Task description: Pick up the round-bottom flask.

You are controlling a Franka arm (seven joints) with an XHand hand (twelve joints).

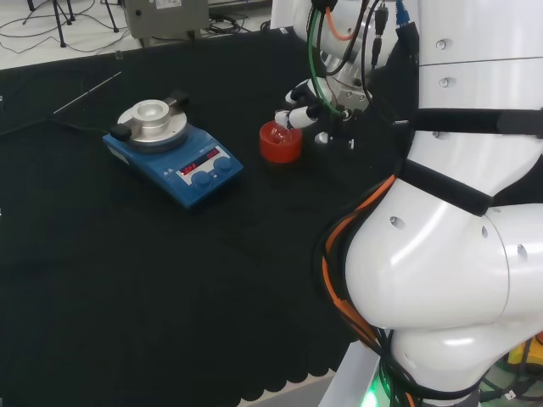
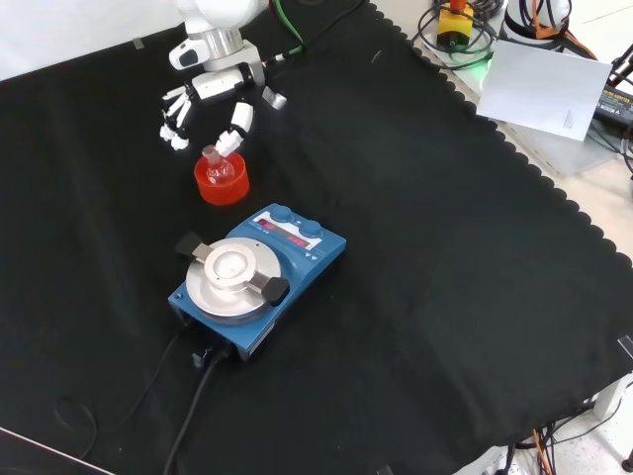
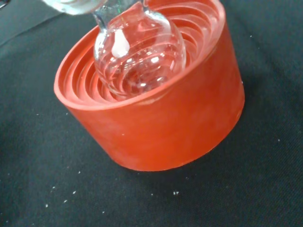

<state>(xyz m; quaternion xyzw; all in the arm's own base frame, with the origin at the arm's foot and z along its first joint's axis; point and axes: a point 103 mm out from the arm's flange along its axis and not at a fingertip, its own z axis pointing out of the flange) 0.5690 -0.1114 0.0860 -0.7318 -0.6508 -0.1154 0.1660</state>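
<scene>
A clear round-bottom flask [image 3: 139,49] sits upright in a red ribbed ring stand [image 3: 156,123] on the black cloth. In the front view the flask [image 2: 219,168] rests in the stand [image 2: 222,187], and the hand [image 2: 213,89] hangs just above and behind it. The fingers [image 2: 175,124] are spread on one side of the flask's neck and the thumb [image 2: 233,129] is on the other; neither closes on the glass. In the head view the hand [image 1: 307,103] hovers at the right of the stand [image 1: 280,144].
A blue hotplate stirrer [image 2: 259,272] with a round metal top stands close in front of the stand in the front view, its cable [image 2: 188,406] trailing toward the near edge. In the head view the stirrer [image 1: 174,157] lies left of the stand. The arm's white links [image 1: 458,212] stand at the right.
</scene>
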